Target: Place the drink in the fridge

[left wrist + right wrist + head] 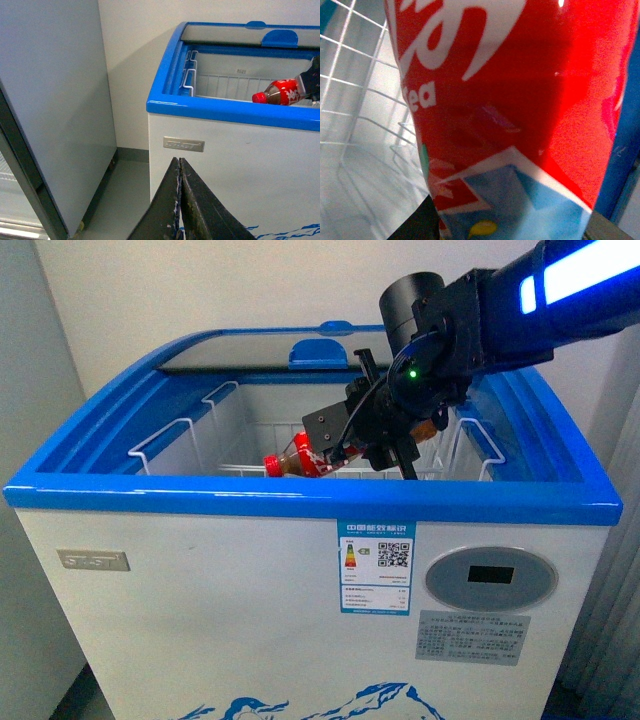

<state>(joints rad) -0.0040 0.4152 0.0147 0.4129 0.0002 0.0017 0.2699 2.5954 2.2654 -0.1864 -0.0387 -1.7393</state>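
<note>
The black right claw [345, 450] is gripping the red-capped plastic iced tea bottle [300, 458] sideways just inside the front edge of the open blue-rimmed white chest freezer [300, 498], likely to lay it flat in the white wire basket [170, 440], while the left claw [180, 200] is sitting closed.

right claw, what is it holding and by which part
The right claw grips the small clear plastic iced tea bottle with red cap and label by its lower body, toward the base; neck and cap stick out free.
</note>
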